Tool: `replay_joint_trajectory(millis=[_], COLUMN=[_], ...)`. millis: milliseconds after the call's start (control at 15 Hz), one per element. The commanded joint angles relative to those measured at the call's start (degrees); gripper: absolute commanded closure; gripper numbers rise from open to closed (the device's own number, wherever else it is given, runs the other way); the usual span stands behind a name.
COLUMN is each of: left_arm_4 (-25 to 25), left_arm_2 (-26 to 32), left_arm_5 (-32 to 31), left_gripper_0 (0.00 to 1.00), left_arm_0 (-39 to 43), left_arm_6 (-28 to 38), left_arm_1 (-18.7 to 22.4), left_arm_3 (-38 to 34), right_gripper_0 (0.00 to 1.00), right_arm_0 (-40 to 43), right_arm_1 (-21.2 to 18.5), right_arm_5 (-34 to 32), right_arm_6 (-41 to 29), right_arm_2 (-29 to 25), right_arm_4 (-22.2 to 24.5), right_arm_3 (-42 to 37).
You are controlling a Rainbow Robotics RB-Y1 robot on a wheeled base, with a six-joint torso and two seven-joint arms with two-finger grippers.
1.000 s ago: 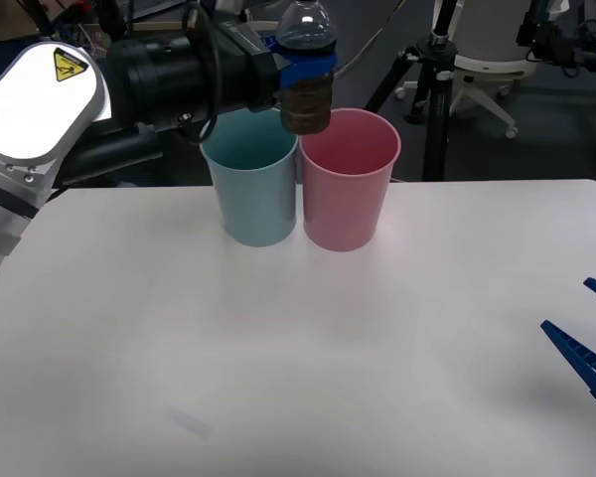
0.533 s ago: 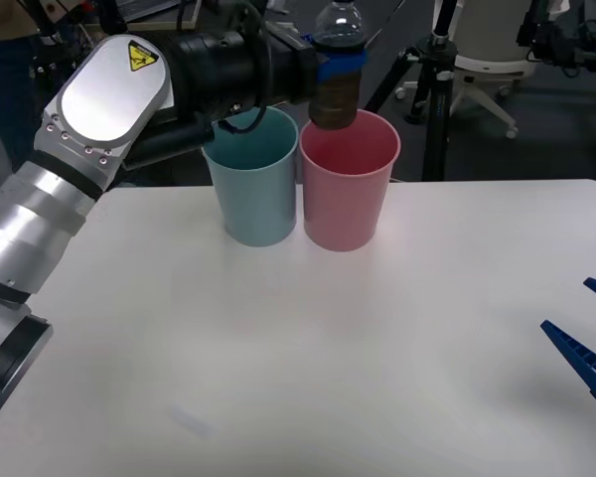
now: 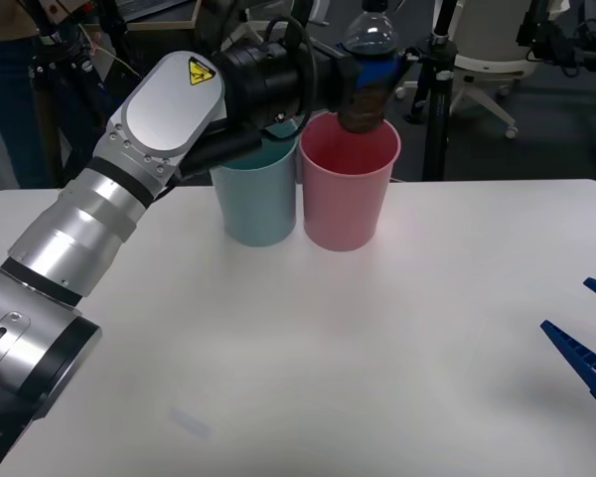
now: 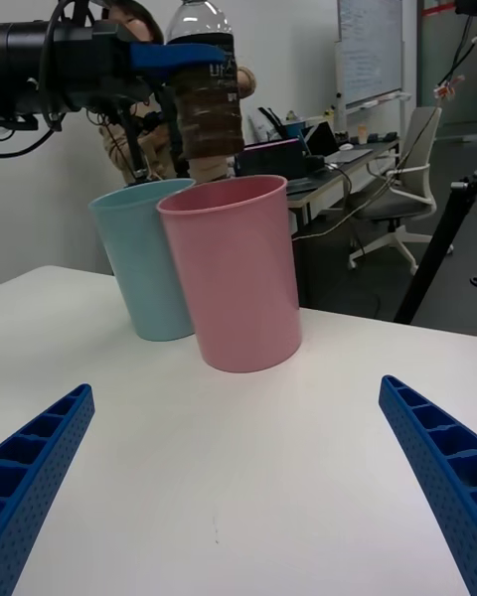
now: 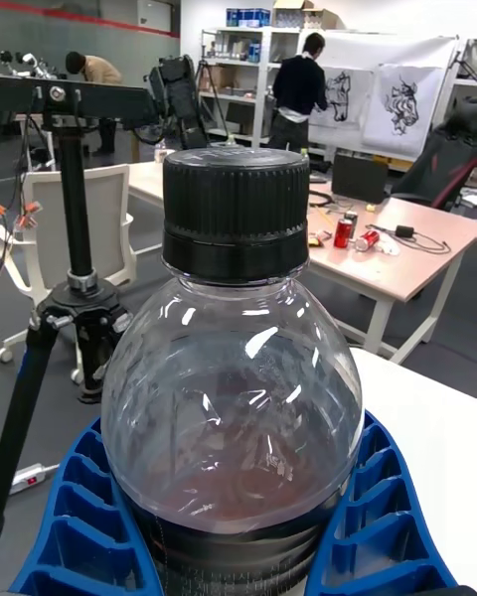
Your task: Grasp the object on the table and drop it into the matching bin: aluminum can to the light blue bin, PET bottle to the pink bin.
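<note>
On the white table (image 3: 397, 328), the PET bottle (image 3: 370, 75) is held clamped upright by the left gripper (image 3: 372, 75) above the pink bin (image 3: 348, 189); release is called for next. The right gripper (image 3: 588, 343) is parked wide open.

The pink bin (image 3: 349, 184) stands open-mouthed, with the PET bottle (image 3: 370, 78) hanging over its rim in the left claw (image 3: 372, 72). The light blue bin (image 3: 255, 194) touches its side, blocking passage between them. The tabletop (image 3: 358, 338) in front lies open up to the right claw (image 3: 588, 338) near its edge.
</note>
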Motion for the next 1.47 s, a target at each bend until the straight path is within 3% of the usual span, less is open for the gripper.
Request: replay_joint_trajectory(millis=[67, 333, 400, 467, 533, 600, 667, 1467], left_arm_4=[-0.3, -0.2, -0.1, 0.0, 0.0, 0.1, 0.3, 1.3], left_arm_2=[-1.3, -1.3, -1.3, -1.3, -1.3, -1.3, -1.3, -1.3], left_arm_5=[1.3, 1.4, 2.1, 2.9, 2.9, 3.0, 3.0, 3.0], left_gripper_0=[1.00, 1.00, 0.82, 0.44, 0.20, 0.06, 0.00, 0.00], left_arm_0=[0.0, 0.0, 0.0, 0.1, 0.0, 0.0, 0.0, 0.1], left_arm_6=[0.2, 0.6, 0.6, 0.5, 0.5, 0.5, 0.4, 0.2], left_arm_1=[-0.1, -0.1, -0.1, -0.1, -0.1, -0.1, -0.1, 0.1], left_arm_3=[0.2, 0.2, 0.2, 0.2, 0.2, 0.2, 0.2, 0.2], right_gripper_0=[0.00, 0.00, 0.00, 0.00, 0.00, 0.00, 0.00, 0.00], right_arm_0=[0.0, 0.0, 0.0, 0.0, 0.0, 0.0, 0.0, 0.0], right_arm_1=[0.0, 0.0, 0.0, 0.0, 0.0, 0.0, 0.0, 0.0], right_arm_5=[0.0, 0.0, 0.0, 0.0, 0.0, 0.0, 0.0, 0.0], right_arm_6=[0.0, 0.0, 0.0, 0.0, 0.0, 0.0, 0.0, 0.0], right_arm_2=[0.0, 0.0, 0.0, 0.0, 0.0, 0.0, 0.0, 0.0], right_arm_4=[0.0, 0.0, 0.0, 0.0, 0.0, 0.0, 0.0, 0.0], right_arm_3=[0.0, 0.0, 0.0, 0.0, 0.0, 0.0, 0.0, 0.0])
